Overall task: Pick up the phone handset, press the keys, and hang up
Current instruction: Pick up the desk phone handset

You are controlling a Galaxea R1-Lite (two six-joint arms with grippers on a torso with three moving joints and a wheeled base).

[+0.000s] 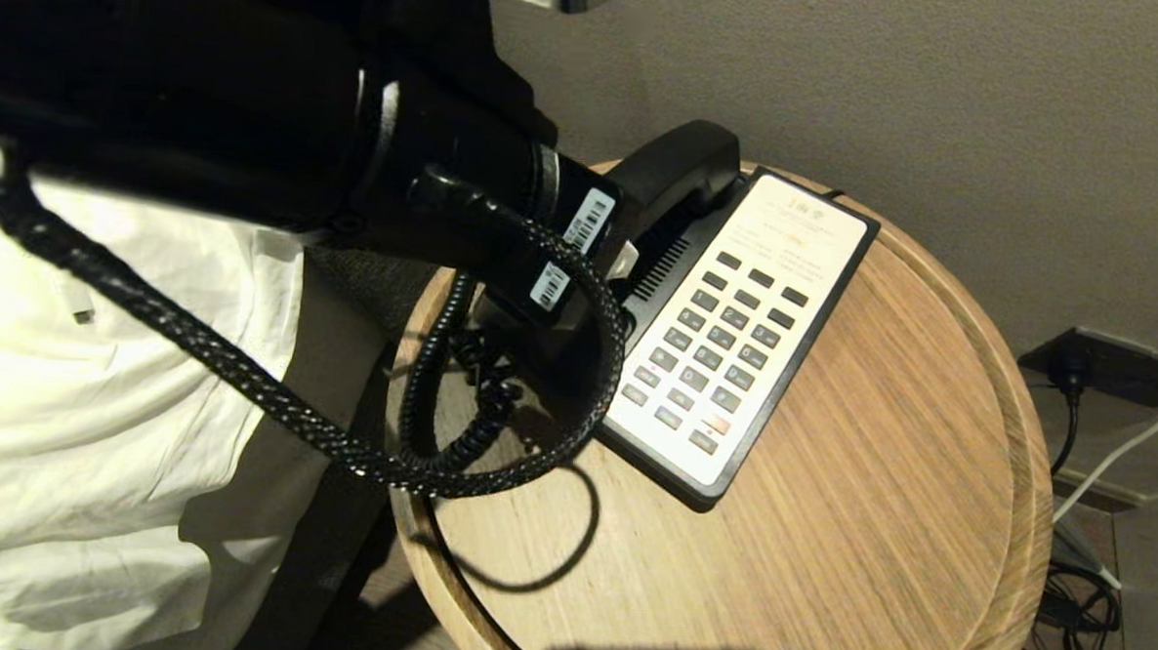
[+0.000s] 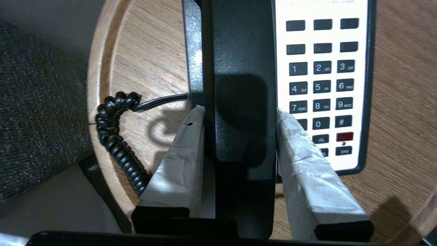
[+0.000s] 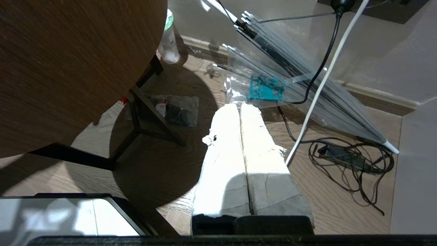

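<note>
- The left gripper (image 2: 239, 136) is seen clamped across the phone handset (image 2: 239, 85), with one tape-wrapped finger (image 2: 181, 153) pressed to each long side of the black receiver.
- In the head view the left gripper (image 1: 601, 267) is mostly hidden behind its own arm, which reaches in over the near-left part of the phone base (image 1: 735, 342).
- The phone handset (image 1: 679, 168) is found along the left side of the phone base, its far end showing beyond the wrist; whether it rests in the cradle or is raised just off it cannot be told.
- The keys (image 2: 321, 85) lie on the white panel of the phone base, just beside the handset and untouched.
- A black coiled cord (image 2: 117, 143) trails from the left side of the phone base across the round wooden table (image 1: 873, 533), on which the phone base stands.
- White bedding (image 1: 96, 421) is seen well left of the phone base, beyond the table's edge.
- The right gripper (image 3: 243, 150) hangs low beside the table, away from the phone base, its taped fingers pressed together over the floor, where cables (image 3: 348, 160) and a clear folded umbrella (image 3: 300, 82) lie.
</note>
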